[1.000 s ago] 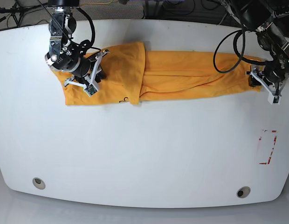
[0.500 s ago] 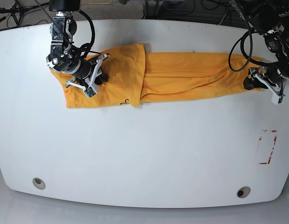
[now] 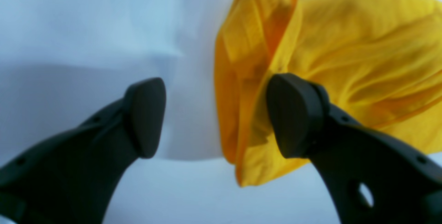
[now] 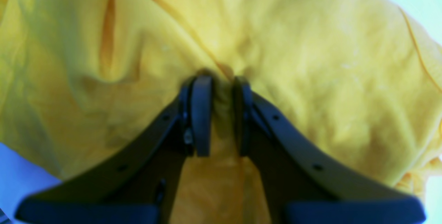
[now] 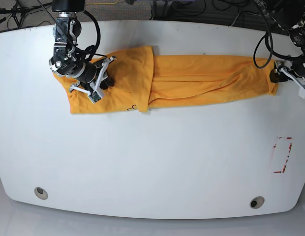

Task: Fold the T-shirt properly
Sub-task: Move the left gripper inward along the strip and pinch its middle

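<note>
Now right fingers (image 4: 202, 113) pinch T-shirt (image 5: 192, 78) fold — left fingers (image 3: 293, 113) spread (hem between).

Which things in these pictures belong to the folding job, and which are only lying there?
Belonging to the job:
- T-shirt
- right end effector, shut on the shirt
- left end effector, open at the shirt's end

Only lying there:
- red marking on the table

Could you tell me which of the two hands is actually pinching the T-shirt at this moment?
The right hand: its fingers are closed on a bunched fold of the T-shirt. The left hand is open at the shirt's end.
</note>
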{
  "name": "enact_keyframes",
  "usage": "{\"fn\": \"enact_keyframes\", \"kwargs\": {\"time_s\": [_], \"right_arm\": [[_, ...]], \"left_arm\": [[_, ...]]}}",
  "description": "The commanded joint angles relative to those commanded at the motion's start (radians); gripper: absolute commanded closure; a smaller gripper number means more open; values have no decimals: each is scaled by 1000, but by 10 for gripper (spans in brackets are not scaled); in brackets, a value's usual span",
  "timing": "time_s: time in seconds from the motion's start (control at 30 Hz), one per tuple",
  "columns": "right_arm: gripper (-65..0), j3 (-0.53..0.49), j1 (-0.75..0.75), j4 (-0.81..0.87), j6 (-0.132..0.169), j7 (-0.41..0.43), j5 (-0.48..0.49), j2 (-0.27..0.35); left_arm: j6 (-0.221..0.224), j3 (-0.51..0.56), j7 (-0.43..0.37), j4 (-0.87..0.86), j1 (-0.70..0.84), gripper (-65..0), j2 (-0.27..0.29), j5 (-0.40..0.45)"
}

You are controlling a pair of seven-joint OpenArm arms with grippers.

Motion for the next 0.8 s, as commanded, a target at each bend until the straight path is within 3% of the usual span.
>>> {"fn": "enact_keyframes", "kwargs": {"time_s": [0.3, 0.63, 0.7, 0.8], "right_arm": [[-111, 0, 0, 0, 0, 0, 0, -20], [-111, 0, 0, 0, 0, 0, 0, -21], [-109, 2, 0, 0, 0, 0, 0, -21], [-109, 2, 0, 0, 0, 0, 0, -21]], "left_arm": [[0, 98, 2, 0, -2, -460, 28, -43], [0, 115, 5, 2, 41, -451, 29, -57], [0, 115, 5, 3, 43, -414, 29, -54], [0, 109, 2, 0, 43, -232, 29, -51]]}}
